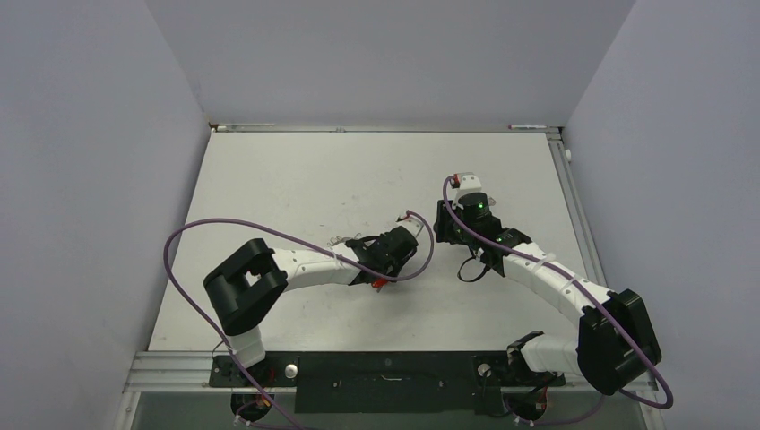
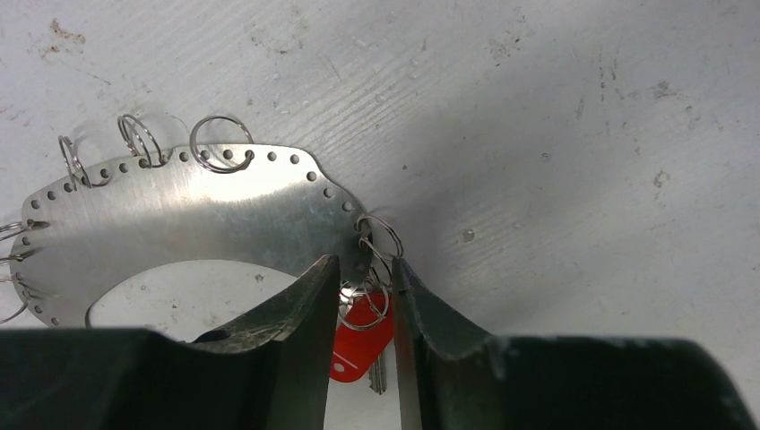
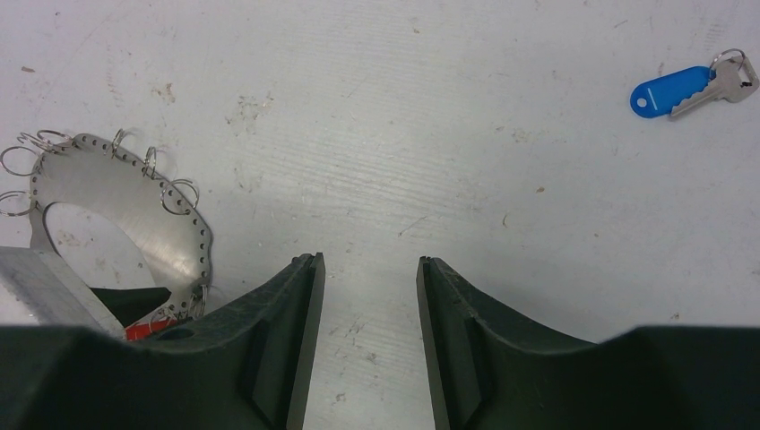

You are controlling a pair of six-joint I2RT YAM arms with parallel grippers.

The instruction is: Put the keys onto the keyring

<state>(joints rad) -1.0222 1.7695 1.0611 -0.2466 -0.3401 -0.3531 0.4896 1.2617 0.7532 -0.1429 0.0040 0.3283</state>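
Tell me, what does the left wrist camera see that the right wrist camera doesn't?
Left wrist only: the metal blade and small wire ring of the red key, close up between the fingers of the left gripper. Right wrist only: the blue key, lying alone on the table apart from the keyring, and the right gripper, open with nothing between its fingers. Both: the silvery keyring with its wire loops, some of the red key's tag, the scuffed white table.

The white table (image 3: 448,134) has small marks. The ring (image 2: 179,215) lies on it. 1 blue key (image 3: 668,91) lies far off.
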